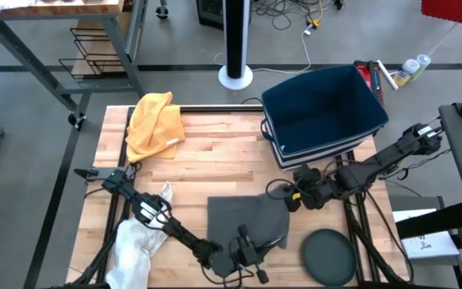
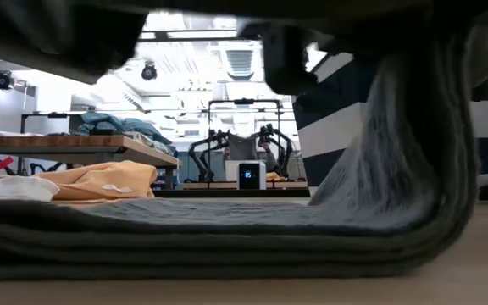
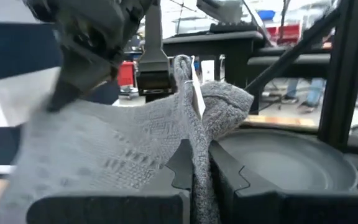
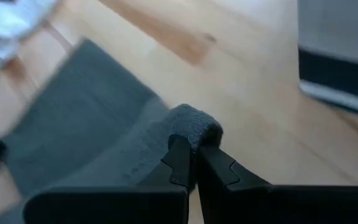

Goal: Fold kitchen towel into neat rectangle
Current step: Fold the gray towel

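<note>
Wooden slats are forming the table top (image 1: 215, 156), and a grey floor with cables is surrounding it. Lying on the near half of the table is the grey towel (image 1: 243, 217), partly doubled over itself; in the low view it is showing as stacked layers with one side lifted. The left gripper (image 1: 243, 255) is sitting at the towel's near edge, with its fingers (image 3: 179, 168) pinching a raised fold of the towel tightly. The right gripper (image 1: 293, 198) is positioned at the towel's far right corner, and its fingers (image 4: 180, 163) are clamping a bunched corner of the same towel well above the wood. A yellow cloth (image 1: 155, 124) is lying crumpled at the far left corner of the table. A white cloth (image 1: 139, 241) is hanging over the near left edge. A dark blue bin (image 1: 323, 112) is standing at the far right corner. A round dark plate (image 1: 329, 257) is resting just right of the towel, near the front edge.
</note>
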You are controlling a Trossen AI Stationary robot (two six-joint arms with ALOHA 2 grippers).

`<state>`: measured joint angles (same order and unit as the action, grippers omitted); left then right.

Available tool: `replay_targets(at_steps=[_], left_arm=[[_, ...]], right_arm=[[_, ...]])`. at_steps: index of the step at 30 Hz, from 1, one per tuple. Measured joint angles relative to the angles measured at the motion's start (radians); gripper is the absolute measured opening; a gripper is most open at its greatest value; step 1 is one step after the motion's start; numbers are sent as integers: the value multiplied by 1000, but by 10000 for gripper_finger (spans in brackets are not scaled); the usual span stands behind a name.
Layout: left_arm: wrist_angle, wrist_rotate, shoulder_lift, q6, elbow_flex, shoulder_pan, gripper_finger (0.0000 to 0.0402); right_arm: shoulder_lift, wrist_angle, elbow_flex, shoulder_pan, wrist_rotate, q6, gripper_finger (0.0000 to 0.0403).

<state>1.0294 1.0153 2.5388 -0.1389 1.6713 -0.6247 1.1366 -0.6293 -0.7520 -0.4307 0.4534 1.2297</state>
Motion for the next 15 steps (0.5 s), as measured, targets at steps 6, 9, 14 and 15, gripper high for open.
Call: replay_targets(at_steps=[6, 9, 14, 15], left_arm=[[-104, -90, -9, 74, -4, 5, 9], [-222, -197, -9, 203, -5, 36, 11], [-309, -248, -9, 243, -5, 56, 13], [-320, -248, -9, 246, -5, 56, 13]], right_arm=[[35, -13, 3, -4, -39, 17, 4], [68, -13, 3, -4, -41, 17, 4], [167, -12, 4, -3, -58, 21, 4], [189, -11, 4, -4, -65, 29, 4]])
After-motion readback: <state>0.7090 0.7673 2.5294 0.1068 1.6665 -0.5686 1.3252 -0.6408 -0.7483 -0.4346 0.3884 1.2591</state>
